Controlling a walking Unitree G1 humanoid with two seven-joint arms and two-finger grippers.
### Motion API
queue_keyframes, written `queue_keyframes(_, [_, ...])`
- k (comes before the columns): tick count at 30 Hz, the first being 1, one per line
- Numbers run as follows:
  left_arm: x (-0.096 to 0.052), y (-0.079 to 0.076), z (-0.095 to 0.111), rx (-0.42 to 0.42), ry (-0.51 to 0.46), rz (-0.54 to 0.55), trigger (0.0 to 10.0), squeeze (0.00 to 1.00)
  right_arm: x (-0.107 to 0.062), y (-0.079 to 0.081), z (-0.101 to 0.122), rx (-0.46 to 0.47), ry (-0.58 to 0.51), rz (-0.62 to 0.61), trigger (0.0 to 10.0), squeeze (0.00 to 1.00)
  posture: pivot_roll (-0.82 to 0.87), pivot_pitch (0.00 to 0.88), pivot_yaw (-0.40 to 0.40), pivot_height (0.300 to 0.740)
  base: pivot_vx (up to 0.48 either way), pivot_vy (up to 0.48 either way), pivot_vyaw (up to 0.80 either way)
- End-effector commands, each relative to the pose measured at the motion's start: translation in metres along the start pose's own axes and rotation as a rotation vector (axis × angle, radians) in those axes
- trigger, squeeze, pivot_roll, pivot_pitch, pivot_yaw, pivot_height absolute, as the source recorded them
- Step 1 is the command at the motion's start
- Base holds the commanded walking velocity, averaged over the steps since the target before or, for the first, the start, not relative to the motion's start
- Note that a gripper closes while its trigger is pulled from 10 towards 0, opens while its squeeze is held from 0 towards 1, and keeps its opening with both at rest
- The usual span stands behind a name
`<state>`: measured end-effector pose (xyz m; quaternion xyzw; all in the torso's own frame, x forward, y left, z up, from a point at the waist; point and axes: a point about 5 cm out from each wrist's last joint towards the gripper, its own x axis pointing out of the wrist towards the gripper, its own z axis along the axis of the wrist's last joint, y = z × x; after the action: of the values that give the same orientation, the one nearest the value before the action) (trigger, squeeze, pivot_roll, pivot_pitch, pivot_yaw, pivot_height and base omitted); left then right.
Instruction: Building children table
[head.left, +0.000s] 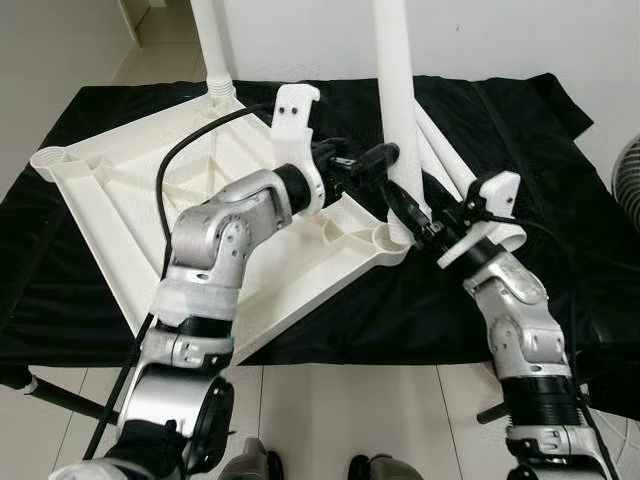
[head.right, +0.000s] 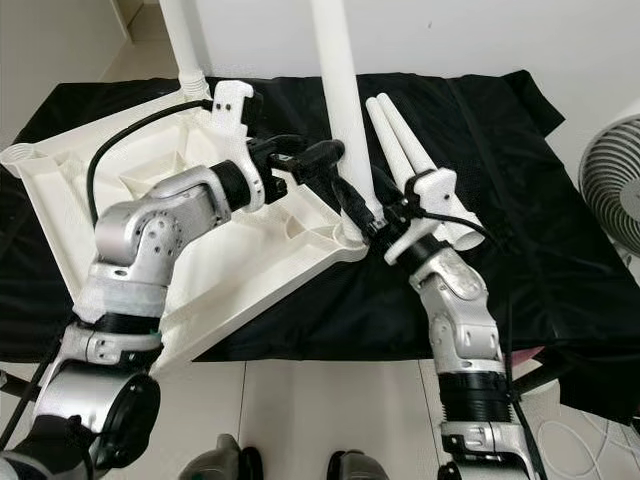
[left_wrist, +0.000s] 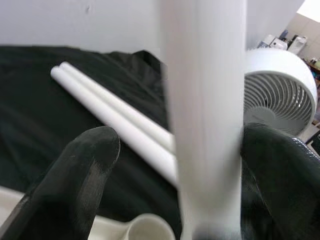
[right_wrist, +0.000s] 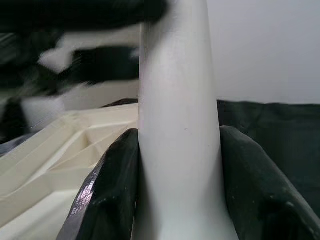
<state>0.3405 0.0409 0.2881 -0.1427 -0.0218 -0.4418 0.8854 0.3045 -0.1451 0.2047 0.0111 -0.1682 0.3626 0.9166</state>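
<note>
1. A black cloth (head.left: 520, 130) covers the table, hanging over its near edge at six o'clock.
2. The white tabletop (head.left: 120, 220) lies upside down on the cloth, toward nine o'clock, ribs facing up.
3. Two loose white legs (head.right: 420, 165) lie side by side on the cloth toward two o'clock, touching each other.
</note>
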Motion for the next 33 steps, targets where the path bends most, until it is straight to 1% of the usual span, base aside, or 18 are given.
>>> queue_keyframes(1, [-0.001,0.005,0.003,-0.019,0.006,0.028,10.0,0.00,0.004,0.013,0.003,-0.014,-0.015,0.075,10.0,0.00,-0.14,0.089,0.080,0.740,0.000,0.000,0.00])
queue_keyframes(3, [-0.001,0.002,0.008,-0.035,0.003,-0.005,10.0,0.00,0.000,0.013,0.000,-0.012,0.003,0.067,10.0,0.00,-0.14,0.089,0.080,0.740,0.000,0.000,0.00])
queue_keyframes(6, [-0.001,0.002,0.010,-0.048,-0.003,-0.017,10.0,0.00,-0.001,0.014,-0.001,-0.014,0.009,0.062,10.0,0.00,-0.14,0.091,0.088,0.740,0.000,0.000,0.00])
queue_keyframes(7, [-0.001,0.001,0.011,-0.065,-0.007,-0.029,10.0,0.00,-0.003,0.014,-0.002,-0.014,0.014,0.058,10.0,0.00,-0.14,0.091,0.088,0.740,0.000,0.000,0.00])
queue_keyframes(12, [-0.002,0.002,0.014,-0.090,-0.008,-0.034,10.0,0.00,-0.009,0.014,-0.005,-0.027,0.033,0.033,10.0,0.00,-0.15,0.090,0.092,0.740,0.000,0.000,0.00])
queue_keyframes(16, [-0.002,0.003,0.016,-0.088,-0.005,-0.034,10.0,0.00,-0.012,0.013,-0.006,-0.026,0.041,0.021,10.0,0.00,-0.15,0.093,0.093,0.740,0.000,0.000,0.00])
queue_keyframes(17, [-0.003,0.003,0.016,-0.092,-0.004,-0.037,4.7,0.00,-0.014,0.014,-0.007,-0.027,0.047,0.017,10.0,0.00,-0.15,0.094,0.095,0.740,0.000,0.000,0.00])
queue_keyframes(18, [-0.003,0.003,0.016,-0.097,-0.006,-0.045,0.0,0.00,-0.015,0.014,-0.007,-0.026,0.051,0.016,10.0,0.00,-0.15,0.096,0.097,0.740,0.000,0.000,0.00])
queue_keyframes(26, [-0.004,0.000,0.016,-0.100,0.004,-0.060,0.0,0.00,-0.016,0.015,-0.008,-0.031,0.064,0.011,10.0,0.00,-0.14,0.098,0.096,0.740,0.000,0.000,0.00])
queue_keyframes(33, [-0.004,-0.001,0.016,-0.107,-0.002,-0.062,0.0,0.00,-0.012,0.014,-0.006,-0.034,0.074,0.001,10.0,0.00,-0.14,0.097,0.089,0.740,0.000,0.000,0.00])
